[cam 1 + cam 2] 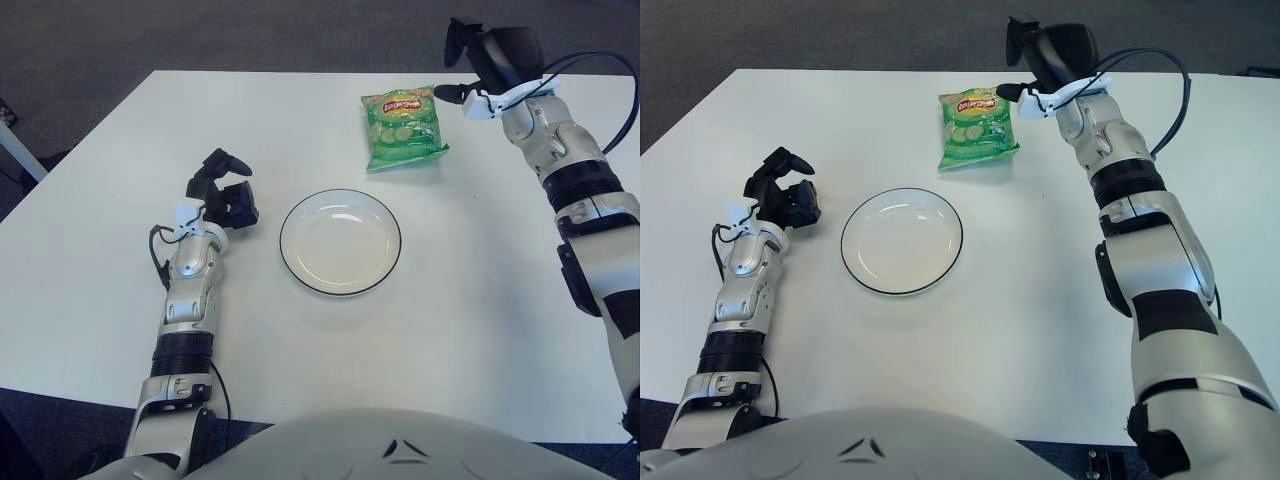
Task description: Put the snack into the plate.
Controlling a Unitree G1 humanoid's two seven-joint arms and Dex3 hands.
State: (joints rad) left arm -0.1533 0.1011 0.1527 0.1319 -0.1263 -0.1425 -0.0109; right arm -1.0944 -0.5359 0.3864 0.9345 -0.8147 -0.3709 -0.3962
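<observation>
A green snack bag (404, 130) lies flat on the white table, beyond the plate. The white plate with a dark rim (340, 241) sits at the table's middle with nothing in it. My right hand (470, 62) hovers just right of the bag's top corner, fingers nearly closed and holding nothing. My left hand (222, 195) shows to the left of the plate, holding nothing, fingers loosely curled.
The white table (100, 260) spreads wide around the plate and bag. Dark carpet lies beyond its far edge. A black cable (590, 70) loops from my right forearm.
</observation>
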